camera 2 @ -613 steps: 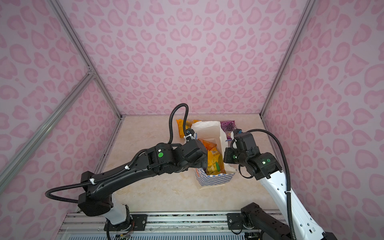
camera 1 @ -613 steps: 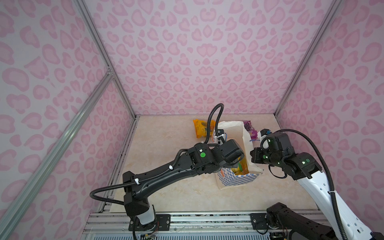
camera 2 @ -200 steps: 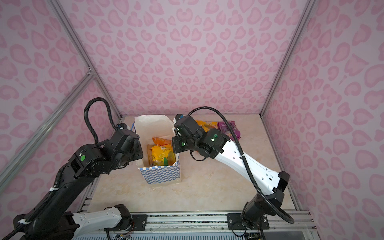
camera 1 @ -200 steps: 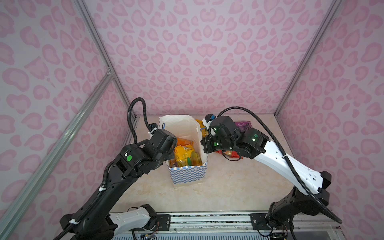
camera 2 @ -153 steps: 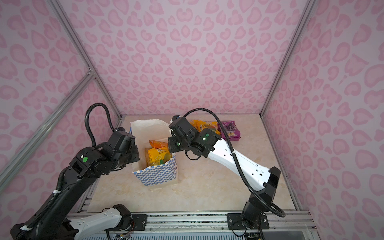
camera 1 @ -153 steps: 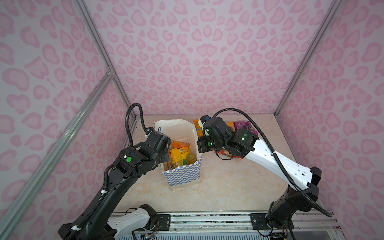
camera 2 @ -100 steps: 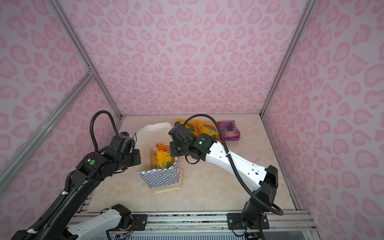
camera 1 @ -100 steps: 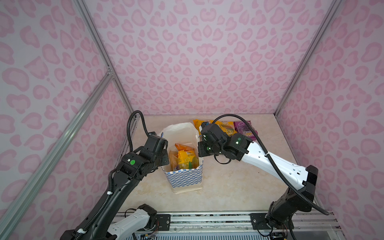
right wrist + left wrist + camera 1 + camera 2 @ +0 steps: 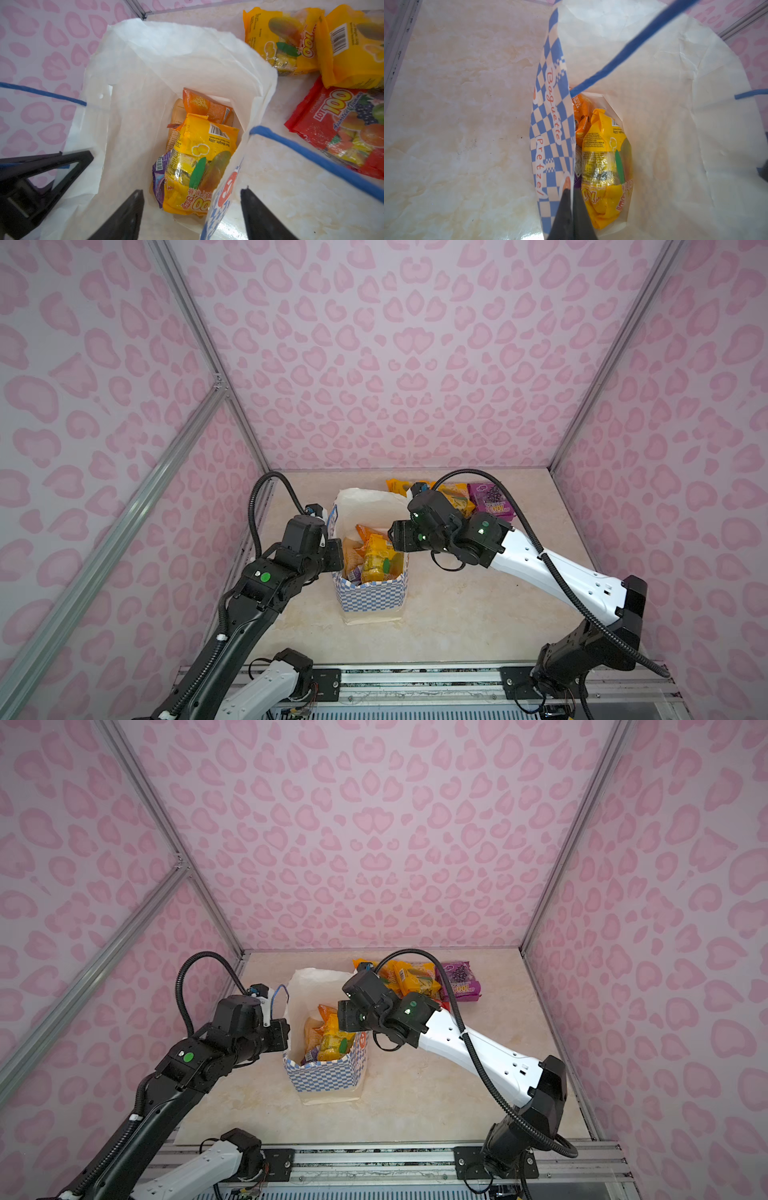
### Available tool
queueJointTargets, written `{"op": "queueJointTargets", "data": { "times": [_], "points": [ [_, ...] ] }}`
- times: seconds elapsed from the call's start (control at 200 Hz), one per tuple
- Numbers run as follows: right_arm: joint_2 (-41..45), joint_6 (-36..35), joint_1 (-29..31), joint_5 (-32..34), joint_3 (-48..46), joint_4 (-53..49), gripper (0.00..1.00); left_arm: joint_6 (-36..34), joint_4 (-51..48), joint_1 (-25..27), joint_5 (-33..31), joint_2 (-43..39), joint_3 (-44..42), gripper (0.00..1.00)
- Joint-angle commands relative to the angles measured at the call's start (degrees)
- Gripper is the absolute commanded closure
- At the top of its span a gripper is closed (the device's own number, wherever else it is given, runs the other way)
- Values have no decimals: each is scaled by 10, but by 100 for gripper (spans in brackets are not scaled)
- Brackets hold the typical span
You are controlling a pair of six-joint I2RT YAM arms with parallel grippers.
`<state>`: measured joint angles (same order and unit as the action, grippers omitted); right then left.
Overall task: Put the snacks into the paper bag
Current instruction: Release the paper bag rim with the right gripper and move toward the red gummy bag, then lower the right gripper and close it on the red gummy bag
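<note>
Mid-bench (image 9: 457, 614), both top views: paper bag (image 9: 370, 597) stands upright, mouth open, same spot as half a second back. 3 seconds back it stood further right, close to the purple packet (image 9: 490, 499), with the left arm stretched across to it; now that arm is folded back on its own side. Left gripper (image 9: 334, 556) sits on the bag's left wall, right gripper (image 9: 397, 537) over the right rim. Loose yellow-orange packets (image 9: 415, 977) lie behind the bag toward the bench's far edge, purple packet beside them, all apart from the bag.

Left wrist: left fingers (image 9: 562, 218) pressed together, pinching the bag's checkered wall between them, unchanged over the last second. Inside lie a yellow packet (image 9: 604, 166) on top and an orange packet (image 9: 581, 116) past it. 1 blue cord handle (image 9: 623, 56) crosses the view.

Right wrist: right fingers (image 9: 124, 216) now spread wide; a second back they were pressed together. They straddle the bag's printed wall, 1 inside, 1 outside, gripping nothing. In the bag: yellow packet on top, orange packet behind, a 2nd purple packet (image 9: 159, 172) tucked under. Outside on the bench: 1 red packet (image 9: 342, 128) and 2 yellow-orange packets, near the bag.
</note>
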<state>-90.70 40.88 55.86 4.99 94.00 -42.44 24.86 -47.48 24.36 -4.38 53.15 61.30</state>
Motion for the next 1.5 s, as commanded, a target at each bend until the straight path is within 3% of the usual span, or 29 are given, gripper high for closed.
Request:
{"op": "queueJointTargets", "data": {
  "times": [0.0,0.055,0.29,0.4,0.49,0.615,0.725,0.825,1.035,1.495],
  "points": [
    [7,-20,1,32,23,-27,8,-11,27,-1,11,-3,-1,97],
    [12,-29,1,42,35,-41,2,-5,25,-1,8,-5,1,97],
    [47,-63,-2,103,77,-96,2,15,17,-1,9,-10,8,97],
    [97,-79,-37,119,64,-106,2,22,8,-1,19,-8,16,97],
    [154,-81,-106,84,16,-95,2,39,-9,-1,14,-5,27,97],
    [232,-82,-253,6,-113,-51,2,85,-53,-1,-13,7,48,97],
    [262,-86,-383,-82,-222,-7,6,113,-50,-1,1,-5,39,97],
    [265,-99,-451,-137,-294,53,7,129,-48,-1,-5,-16,27,97],
    [166,-121,-530,-251,-383,188,5,158,-49,-1,18,-25,22,97],
    [-99,-84,-536,-349,-357,348,12,230,-65,0,-18,-53,9,97]
  ]
}}
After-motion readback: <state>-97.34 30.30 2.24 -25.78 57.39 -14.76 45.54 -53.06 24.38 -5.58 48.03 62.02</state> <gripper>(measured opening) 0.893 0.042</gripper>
